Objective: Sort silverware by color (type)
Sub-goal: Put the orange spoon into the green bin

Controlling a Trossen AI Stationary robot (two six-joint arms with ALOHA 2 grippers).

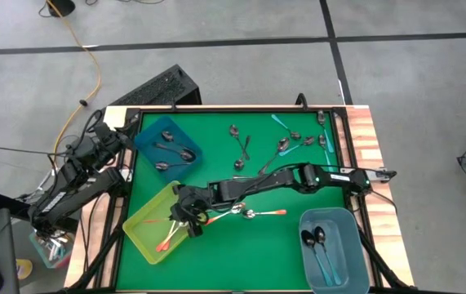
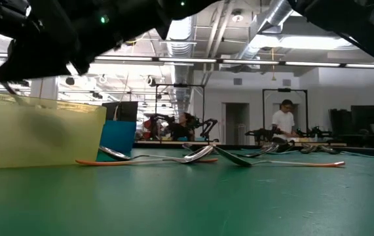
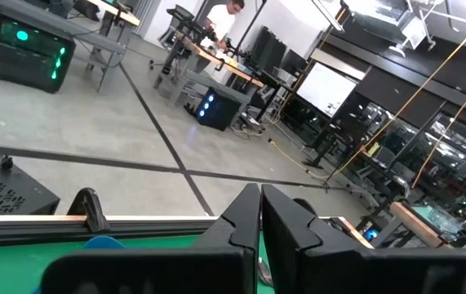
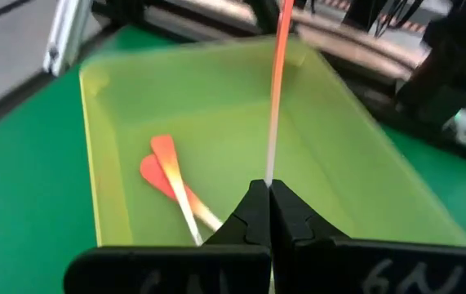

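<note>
right gripper over the yellow-green bin, fingers pinched together on the thin shaft of an orange-handled spoon that stands up from between them. same gripper at the bin's inner edge in the high view. two orange-handled spoons already lying crossed on the bin floor. two more orange-handled spoons flat on the green mat just beside the bin. all-dark spoons in the blue bin near the left arm. teal-handled spoons in the grey-blue bin at the near right. loose mixed spoons scattered along the far side of the mat, exact kinds hard to tell from above. left gripper parked off the table's left edge, fingers closed together, holding nothing.
</note>
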